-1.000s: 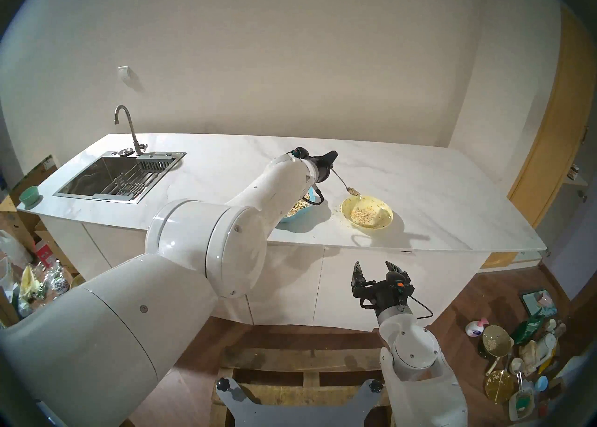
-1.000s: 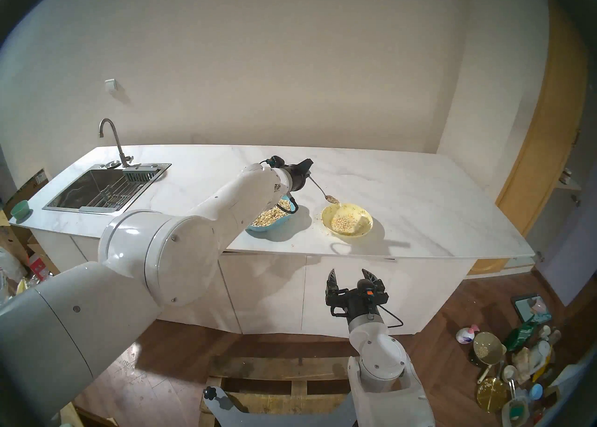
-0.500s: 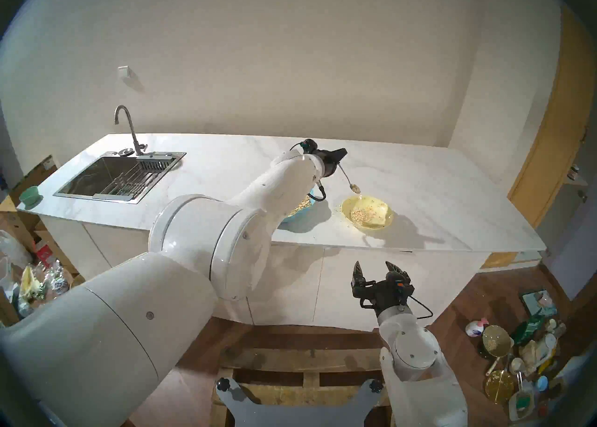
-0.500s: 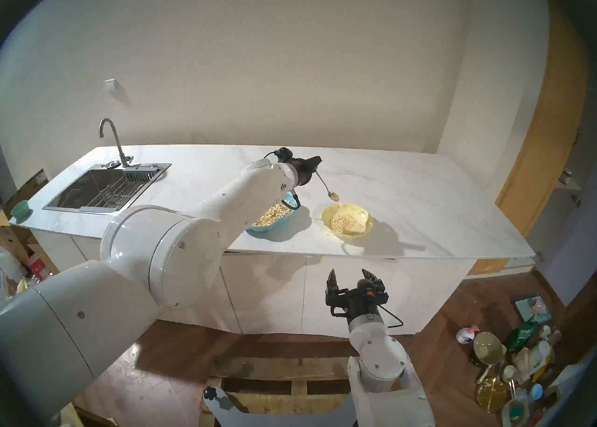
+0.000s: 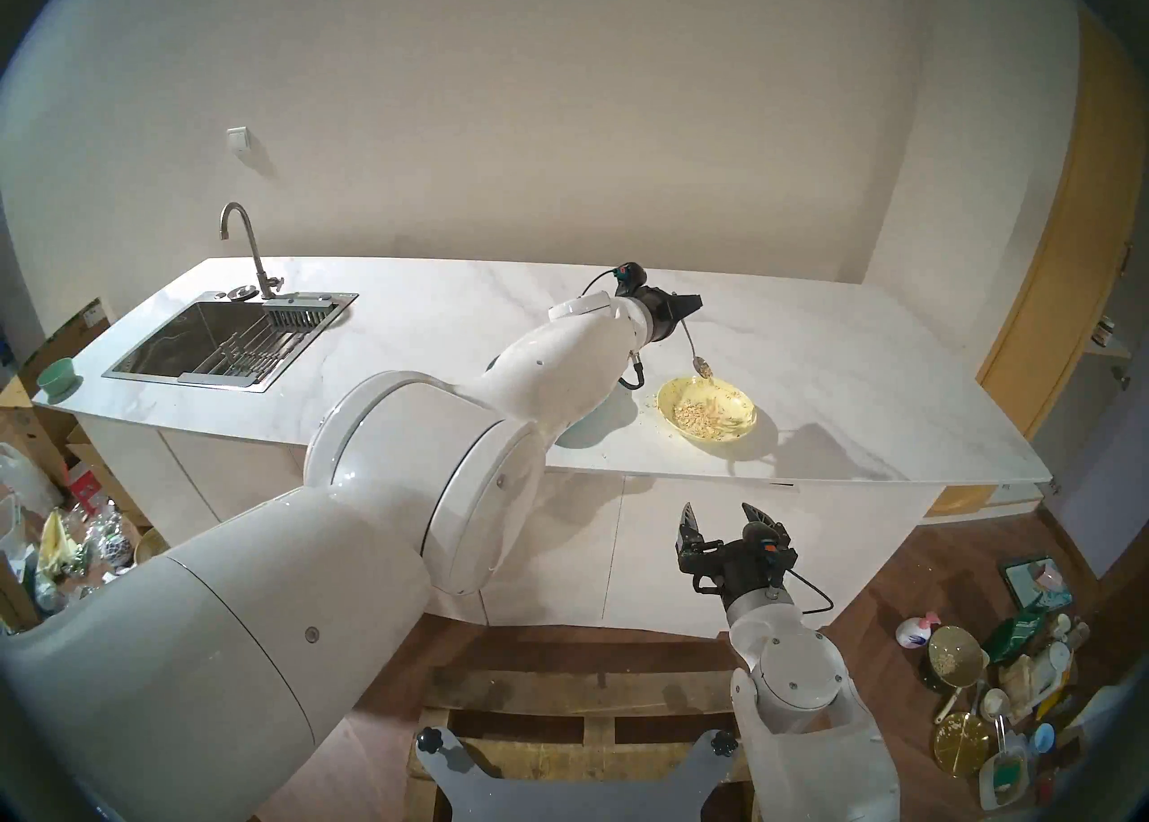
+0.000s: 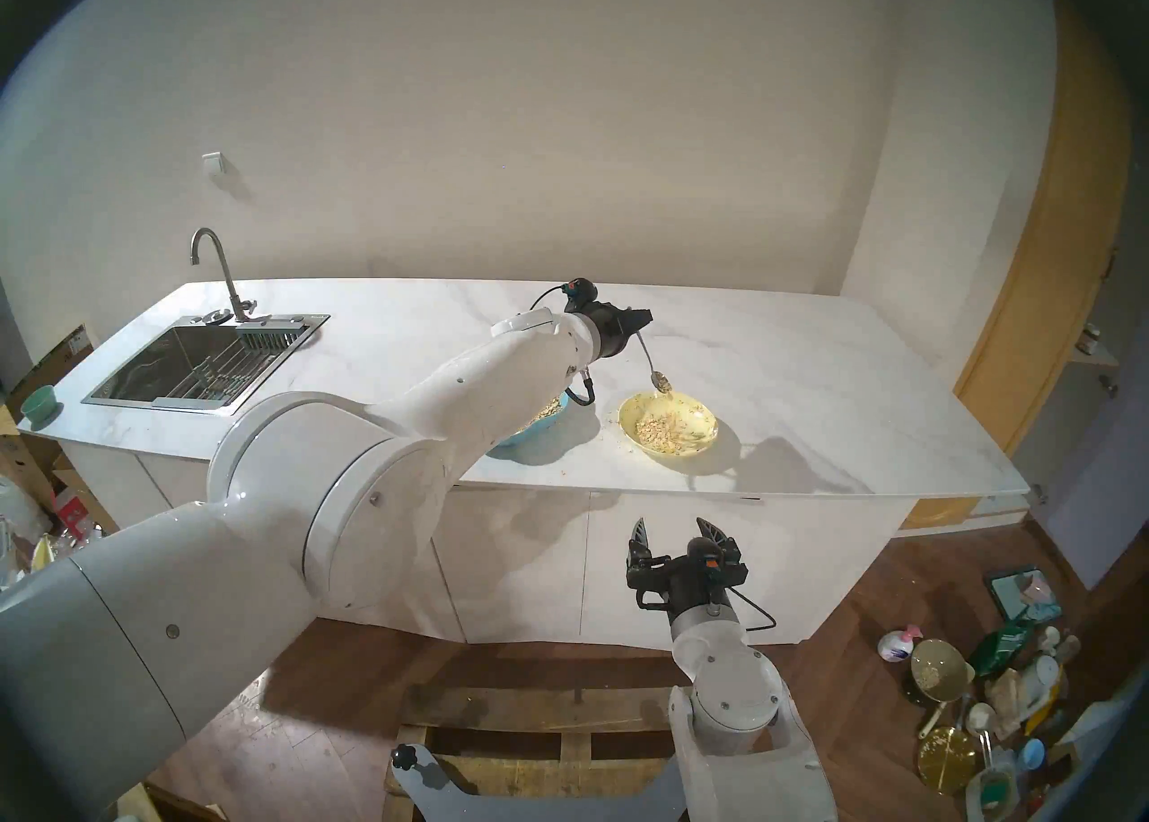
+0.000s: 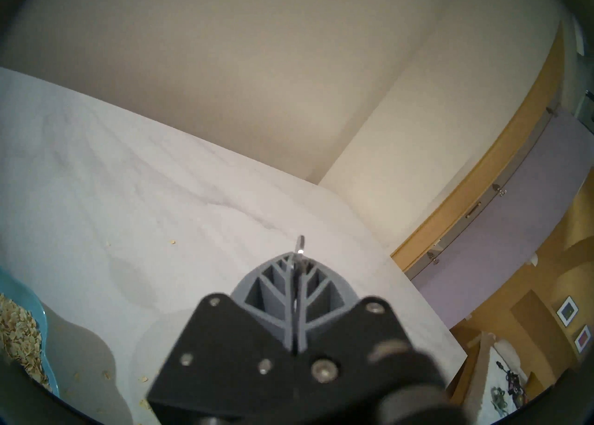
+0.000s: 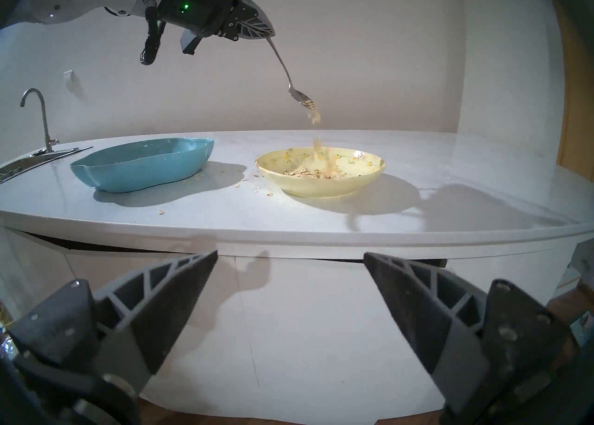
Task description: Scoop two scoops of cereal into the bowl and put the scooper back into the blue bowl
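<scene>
The left claw point(image 8: 268, 34) pinched the spoon point(image 8: 286, 72) tight, oat flakes point(image 8: 315, 115) tumbling into the yellow bowl point(image 8: 369, 175); better tipped slowly over its centre. The right claw point(image 8: 289, 289) hung wide, empty.

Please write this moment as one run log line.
left gripper shut on slim silver spoon | oat flakes falling into yellow bowl | right gripper open

Both head views looked down from high in front of the counter point(image 5: 435, 317), sharing nearly the same wide scene. The left wrist view sat close above the counter point(image 7: 128, 205), facing along it toward the far corner. The right wrist view looked level from in front of the counter's point(image 8: 418, 189) front edge, fairly near.
</scene>
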Motion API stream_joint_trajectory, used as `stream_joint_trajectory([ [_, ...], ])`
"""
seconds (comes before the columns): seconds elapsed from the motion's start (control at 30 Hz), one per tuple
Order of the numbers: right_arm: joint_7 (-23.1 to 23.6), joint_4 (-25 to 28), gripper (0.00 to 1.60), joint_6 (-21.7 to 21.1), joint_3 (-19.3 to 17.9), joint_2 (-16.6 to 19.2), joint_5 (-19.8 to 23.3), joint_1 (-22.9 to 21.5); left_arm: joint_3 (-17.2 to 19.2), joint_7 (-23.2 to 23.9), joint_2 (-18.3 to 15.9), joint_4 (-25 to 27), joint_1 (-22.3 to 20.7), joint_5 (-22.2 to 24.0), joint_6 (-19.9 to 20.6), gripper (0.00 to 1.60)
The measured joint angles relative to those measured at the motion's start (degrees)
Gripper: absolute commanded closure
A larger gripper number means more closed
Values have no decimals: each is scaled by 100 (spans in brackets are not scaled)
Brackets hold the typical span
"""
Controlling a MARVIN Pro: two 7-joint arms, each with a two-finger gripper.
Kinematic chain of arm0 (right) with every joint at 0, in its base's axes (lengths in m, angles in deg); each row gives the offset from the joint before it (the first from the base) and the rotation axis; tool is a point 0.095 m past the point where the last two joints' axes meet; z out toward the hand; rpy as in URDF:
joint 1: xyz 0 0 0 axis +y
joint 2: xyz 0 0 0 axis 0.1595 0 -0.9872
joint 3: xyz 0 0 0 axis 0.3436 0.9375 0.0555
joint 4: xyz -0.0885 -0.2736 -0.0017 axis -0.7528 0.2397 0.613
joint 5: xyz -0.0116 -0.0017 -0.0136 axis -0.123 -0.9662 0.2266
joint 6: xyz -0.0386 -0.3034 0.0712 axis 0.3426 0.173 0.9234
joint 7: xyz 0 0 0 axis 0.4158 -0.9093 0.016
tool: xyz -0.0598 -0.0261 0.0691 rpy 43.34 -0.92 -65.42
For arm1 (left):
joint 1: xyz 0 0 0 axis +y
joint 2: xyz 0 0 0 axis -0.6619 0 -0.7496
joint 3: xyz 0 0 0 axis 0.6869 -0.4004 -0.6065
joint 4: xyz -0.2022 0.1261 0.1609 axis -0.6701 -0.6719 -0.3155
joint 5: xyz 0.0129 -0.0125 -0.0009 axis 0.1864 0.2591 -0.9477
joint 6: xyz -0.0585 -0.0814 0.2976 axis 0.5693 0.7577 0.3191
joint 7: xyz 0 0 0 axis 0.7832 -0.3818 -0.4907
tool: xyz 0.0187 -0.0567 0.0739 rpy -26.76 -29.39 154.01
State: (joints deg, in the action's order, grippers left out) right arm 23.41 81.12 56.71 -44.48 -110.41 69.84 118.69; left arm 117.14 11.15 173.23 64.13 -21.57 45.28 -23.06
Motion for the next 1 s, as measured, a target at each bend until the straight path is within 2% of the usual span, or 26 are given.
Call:
stream_joint_trajectory([
  [0.13, 0, 0, 0, 0, 0, 0, 0, 0, -240, 42, 28, 2, -16, -71, -135, 160],
  [0.77, 0, 1, 0, 0, 0, 0, 0, 0, -498, 63, 103, -105, -200, -315, -374, 160],
  [0.87, 0, 1, 0, 0, 0, 0, 0, 0, -439, 51, 124, -133, -214, -302, -376, 160],
  [1.0, 0, 2, 0, 0, 0, 0, 0, 1, -139, -13, 156, -202, -251, -198, -294, 160],
])
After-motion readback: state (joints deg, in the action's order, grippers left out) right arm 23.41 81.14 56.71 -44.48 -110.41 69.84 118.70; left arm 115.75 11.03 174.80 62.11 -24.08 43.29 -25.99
